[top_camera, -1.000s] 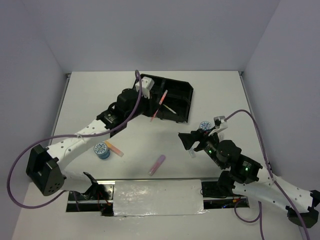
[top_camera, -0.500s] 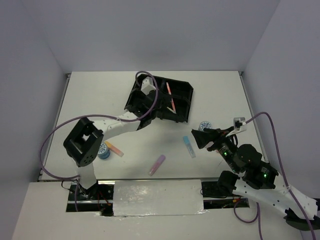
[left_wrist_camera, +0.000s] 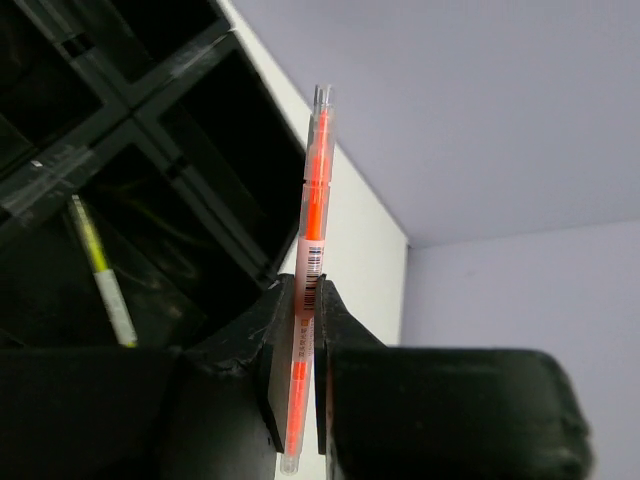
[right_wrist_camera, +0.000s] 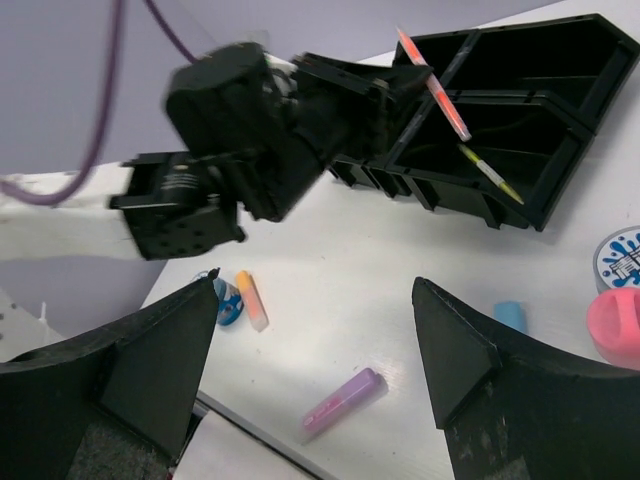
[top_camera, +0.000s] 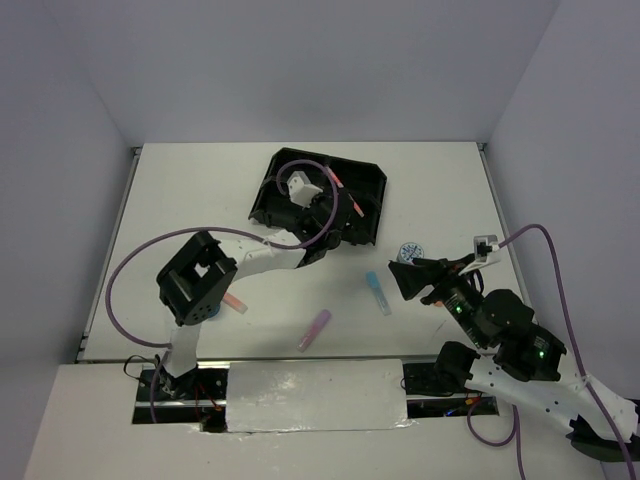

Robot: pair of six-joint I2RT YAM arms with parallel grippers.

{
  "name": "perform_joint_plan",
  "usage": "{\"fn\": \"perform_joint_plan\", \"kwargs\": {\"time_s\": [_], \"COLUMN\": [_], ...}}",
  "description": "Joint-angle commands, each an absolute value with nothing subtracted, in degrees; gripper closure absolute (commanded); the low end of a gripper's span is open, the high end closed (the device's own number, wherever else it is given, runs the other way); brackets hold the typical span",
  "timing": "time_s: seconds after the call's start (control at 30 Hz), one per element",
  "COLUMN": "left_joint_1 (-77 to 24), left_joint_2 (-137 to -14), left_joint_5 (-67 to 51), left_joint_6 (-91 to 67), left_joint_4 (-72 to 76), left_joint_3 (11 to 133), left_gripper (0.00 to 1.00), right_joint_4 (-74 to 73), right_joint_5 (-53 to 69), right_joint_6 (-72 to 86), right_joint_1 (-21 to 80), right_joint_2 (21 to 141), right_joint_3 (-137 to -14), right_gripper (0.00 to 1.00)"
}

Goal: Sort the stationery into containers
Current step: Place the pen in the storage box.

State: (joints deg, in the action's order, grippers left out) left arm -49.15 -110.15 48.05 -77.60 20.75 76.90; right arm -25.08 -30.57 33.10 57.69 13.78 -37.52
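Top external view shows us the big white bench (top_camera: 200, 190) with the black tray (top_camera: 368, 185) at its far side. The tray has four boxes. We think the job has only just begun. We see one thin yellow pen (left_wrist_camera: 104, 285) lying in one box. The arm hides part of the tray, so we cannot see into every box.

The left pincer (left_wrist_camera: 303, 300) is above the tray and is pinched tight on a thin pink pen (left_wrist_camera: 318, 170). The pen is held at a slant in it and is not yet let go. The right pincer (right_wrist_camera: 315, 300) is spread wide with nothing in it, over the right part of the bench.

Lots of things are left to sort, all out on the bench. One blue-and-white tape roll (top_camera: 410, 250) is just beside the right pincer. The other tape roll (right_wrist_camera: 228, 300) is over on the left, next to the orange marker (right_wrist_camera: 252, 300). A pink bottle cap (right_wrist_camera: 615, 330) peeps in at the edge of the right wrist view. The purple marker (top_camera: 314, 329) and the light blue marker (top_camera: 378, 292) lie between the arms.

The pink pen has a small barcode sticker (left_wrist_camera: 313, 262). Its numbers are too tiny for us to read. The blue print on the tape roll is too small to read too.
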Motion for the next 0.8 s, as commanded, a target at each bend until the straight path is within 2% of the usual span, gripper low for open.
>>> {"fn": "perform_joint_plan", "kwargs": {"time_s": [0.0, 0.77], "left_joint_1": [-48.7, -48.2], "left_joint_2": [-114.2, -119.4], "left_joint_5": [50.7, 47.8], "left_joint_6": [-79.3, -84.9], "left_joint_4": [25.7, 22.2], "left_joint_3": [78.2, 81.1], "left_gripper": [0.93, 0.91], "right_joint_4": [-25.4, -29.4], "right_joint_5": [-29.4, -31.6], "right_joint_6": [31.9, 31.4], "right_joint_1": [57.4, 57.4], "right_joint_2": [14.5, 12.8], "right_joint_3": [-40.6, -42.0], "right_gripper": [0.15, 0.14]}}
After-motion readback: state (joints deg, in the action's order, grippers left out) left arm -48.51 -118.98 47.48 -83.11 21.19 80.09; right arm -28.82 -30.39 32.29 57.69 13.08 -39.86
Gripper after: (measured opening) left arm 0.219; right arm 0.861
